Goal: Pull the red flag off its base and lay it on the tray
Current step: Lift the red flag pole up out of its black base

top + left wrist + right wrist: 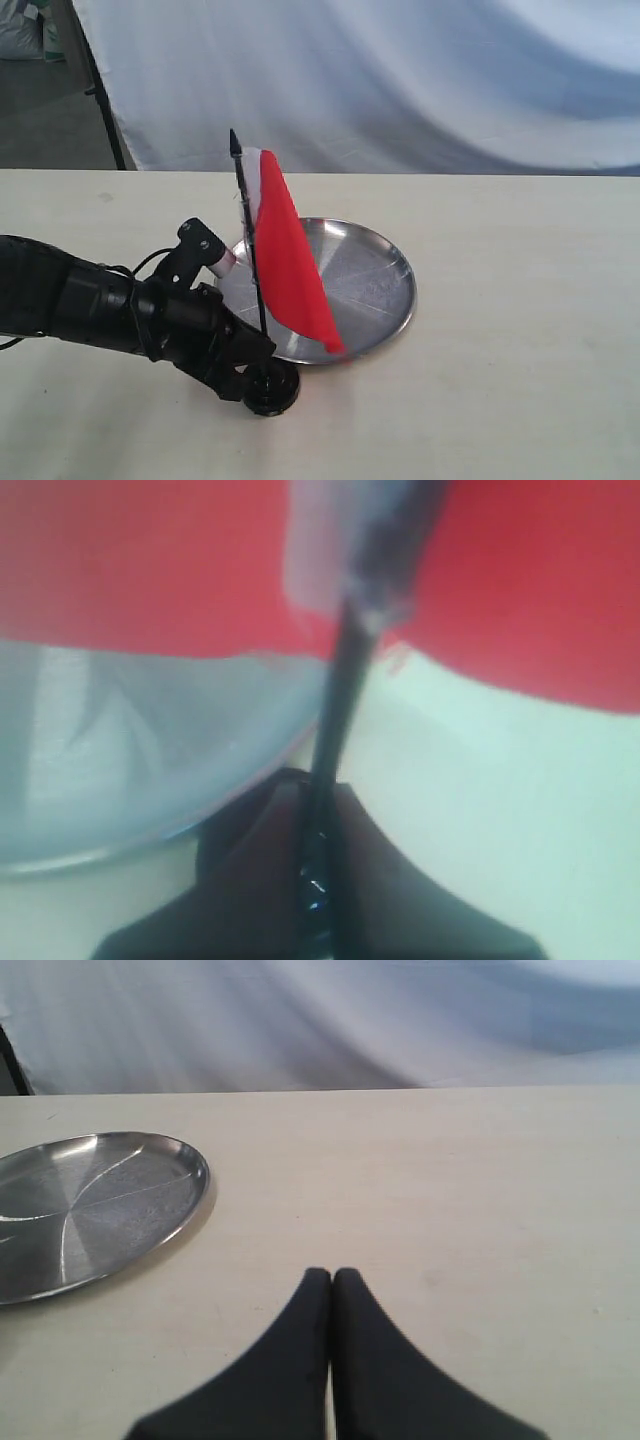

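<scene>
The red flag [290, 250] stands nearly upright on its thin black pole [250, 240], in front of the silver tray's [375, 285] near left rim. The pole's foot runs down towards the round black base [274, 390] on the table; my left gripper [252, 358] hides where they meet. In the left wrist view that gripper [322, 815] is shut on the pole [338, 730], with red cloth [150, 570] above it and the tray [120, 750] beside it. My right gripper [332, 1278] is shut on nothing over bare table, with the tray [90, 1205] off to one side.
A pale cloth backdrop [400, 80] hangs behind the table's far edge. A dark stand leg [105, 110] shows at the back left. Light tabletop [520, 330] stretches to the right of the tray.
</scene>
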You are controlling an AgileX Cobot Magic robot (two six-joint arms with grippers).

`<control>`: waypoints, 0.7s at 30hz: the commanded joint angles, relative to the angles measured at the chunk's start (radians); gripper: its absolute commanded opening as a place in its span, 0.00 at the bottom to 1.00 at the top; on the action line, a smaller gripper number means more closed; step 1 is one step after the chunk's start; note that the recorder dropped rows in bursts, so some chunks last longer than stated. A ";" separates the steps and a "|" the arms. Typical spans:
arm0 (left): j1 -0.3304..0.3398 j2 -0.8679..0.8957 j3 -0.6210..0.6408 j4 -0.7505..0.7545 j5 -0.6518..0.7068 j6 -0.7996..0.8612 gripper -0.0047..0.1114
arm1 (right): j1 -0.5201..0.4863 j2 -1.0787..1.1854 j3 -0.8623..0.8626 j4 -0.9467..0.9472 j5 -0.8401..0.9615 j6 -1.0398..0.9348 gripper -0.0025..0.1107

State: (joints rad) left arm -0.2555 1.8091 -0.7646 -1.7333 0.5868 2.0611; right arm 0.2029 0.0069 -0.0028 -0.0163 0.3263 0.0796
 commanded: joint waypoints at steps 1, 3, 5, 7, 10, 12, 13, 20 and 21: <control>-0.002 0.000 -0.021 -0.011 0.007 -0.002 0.04 | 0.000 -0.007 0.003 -0.009 -0.006 -0.002 0.02; -0.002 0.000 -0.024 -0.011 0.048 -0.006 0.04 | 0.000 -0.007 0.003 -0.009 -0.006 -0.002 0.02; -0.002 -0.002 -0.030 -0.011 0.092 -0.006 0.04 | 0.000 -0.007 0.003 -0.009 -0.006 -0.002 0.02; -0.002 -0.002 -0.037 -0.011 0.132 -0.008 0.04 | 0.000 -0.007 0.003 -0.009 -0.006 -0.002 0.02; -0.002 -0.002 -0.050 -0.011 0.166 -0.023 0.04 | 0.000 -0.007 0.003 -0.009 -0.006 -0.002 0.02; -0.002 -0.002 -0.056 -0.011 0.175 -0.034 0.04 | 0.000 -0.007 0.003 -0.009 -0.006 -0.002 0.02; -0.002 -0.002 -0.058 -0.011 0.175 -0.044 0.04 | 0.000 -0.007 0.003 -0.009 -0.006 -0.002 0.02; -0.002 0.022 -0.203 -0.011 -0.020 -0.367 0.04 | 0.000 -0.007 0.003 -0.009 -0.006 -0.002 0.02; -0.002 0.043 -0.239 -0.011 -0.035 -0.399 0.04 | 0.000 -0.007 0.003 -0.009 -0.006 -0.002 0.02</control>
State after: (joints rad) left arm -0.2555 1.8243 -0.9523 -1.7355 0.5921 1.7371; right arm 0.2029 0.0069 -0.0028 -0.0163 0.3263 0.0796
